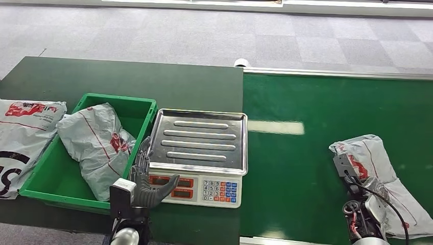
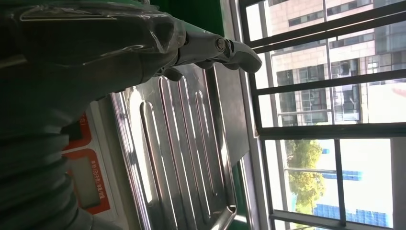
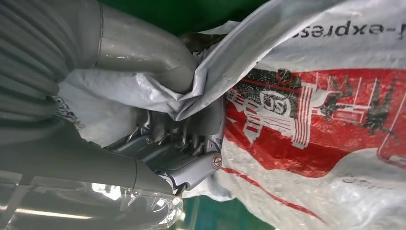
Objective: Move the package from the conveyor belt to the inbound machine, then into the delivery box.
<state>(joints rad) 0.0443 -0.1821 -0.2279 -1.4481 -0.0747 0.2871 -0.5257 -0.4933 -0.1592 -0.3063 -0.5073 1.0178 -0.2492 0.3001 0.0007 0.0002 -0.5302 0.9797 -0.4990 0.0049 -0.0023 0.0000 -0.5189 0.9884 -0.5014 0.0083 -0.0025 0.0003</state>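
A grey courier package [image 1: 375, 163] with red print lies on the green conveyor belt [image 1: 316, 153] at the right. My right hand [image 1: 351, 178] is at its near left edge. In the right wrist view the hand [image 3: 158, 139] pinches a fold of the package [image 3: 325, 120] between the thumb and the fingers. The inbound machine, a scale with a bare steel tray [image 1: 201, 140], stands in the middle. My left hand [image 1: 148, 181] hovers at the scale's front left corner, fingers spread and holding nothing. Its fingers [image 2: 230, 48] point forward along the tray's left edge.
A green delivery box [image 1: 51, 178] stands left of the scale with one grey package [image 1: 99, 145] inside. Another printed bag [image 1: 23, 132] lies on the dark table at the far left. The scale's keypad and red displays [image 1: 204, 189] face me.
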